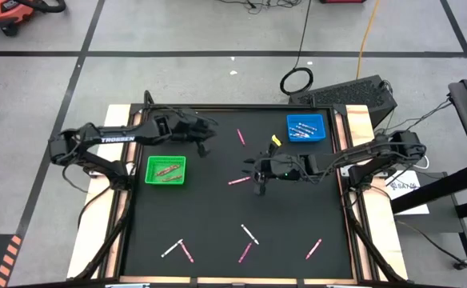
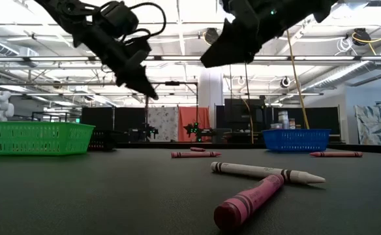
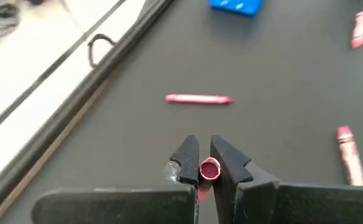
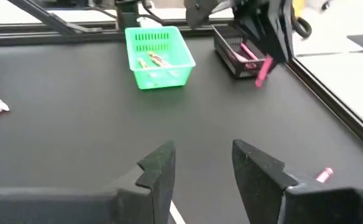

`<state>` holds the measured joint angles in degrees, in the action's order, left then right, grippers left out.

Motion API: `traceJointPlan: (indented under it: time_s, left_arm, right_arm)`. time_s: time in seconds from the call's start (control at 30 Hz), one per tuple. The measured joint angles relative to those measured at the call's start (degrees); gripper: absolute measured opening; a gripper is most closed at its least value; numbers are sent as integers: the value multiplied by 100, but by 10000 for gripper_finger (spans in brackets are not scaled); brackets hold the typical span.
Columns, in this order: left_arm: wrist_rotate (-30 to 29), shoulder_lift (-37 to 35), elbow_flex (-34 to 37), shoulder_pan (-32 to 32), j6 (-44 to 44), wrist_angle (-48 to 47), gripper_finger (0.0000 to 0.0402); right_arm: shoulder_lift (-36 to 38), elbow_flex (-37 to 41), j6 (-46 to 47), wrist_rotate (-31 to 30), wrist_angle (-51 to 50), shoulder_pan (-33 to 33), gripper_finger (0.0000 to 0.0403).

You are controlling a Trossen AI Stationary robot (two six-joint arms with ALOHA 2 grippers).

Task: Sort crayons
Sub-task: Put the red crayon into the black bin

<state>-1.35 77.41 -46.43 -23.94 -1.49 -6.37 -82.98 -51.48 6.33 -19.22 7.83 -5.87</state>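
Note:
My left gripper [image 1: 204, 146] hangs above the table right of the green tray [image 1: 165, 170], shut on a pink crayon [image 3: 209, 169]. The tray holds a few crayons. My right gripper [image 4: 203, 165] is open over the table's middle with nothing between its fingers; a pink crayon [image 1: 238, 181] lies flat just left of it. The blue tray [image 1: 306, 126] at the far right holds several crayons. More pink and white crayons [image 1: 250, 234] lie flat along the near edge. Another pink crayon [image 1: 240, 137] lies at the far middle. My left gripper pinches the pink crayon between its two fingers [image 3: 184, 158]. The crayon lies along the fingers, its round end [image 3: 209, 168] facing the wrist camera. Its other end [image 4: 262, 70] sticks out below the fingertips, slanting down. It hangs clear of the table.
A dark tray [image 4: 234, 53] with a pink crayon in it stands at the far left beside the green tray. The table has a raised rim [image 1: 217, 106] all round. Near the front edge a white crayon [image 2: 265, 172] rests beside a pink one [image 2: 249, 199].

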Motion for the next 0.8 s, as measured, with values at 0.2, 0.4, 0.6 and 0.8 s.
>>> traceJointPlan:
  time_s: [0.2,0.4,0.6,0.8]
  left_arm:
    - [-421,-211,-16,-664,-389,-1119,13]
    - [-753,-230,-14,-1190,-649,-1704,13]
    - [-887,-230,-14,-1612,-772,-1853,13]
    - [-1103,-113,-14,-2055,-978,-2357,13]
  right_arm:
    - [-35,0,41,6,-130,292,144]
    - [-33,0,41,11,-144,504,144]
    - [-31,0,40,32,-325,672,144]
    - [-33,0,4,597,-429,863,144]
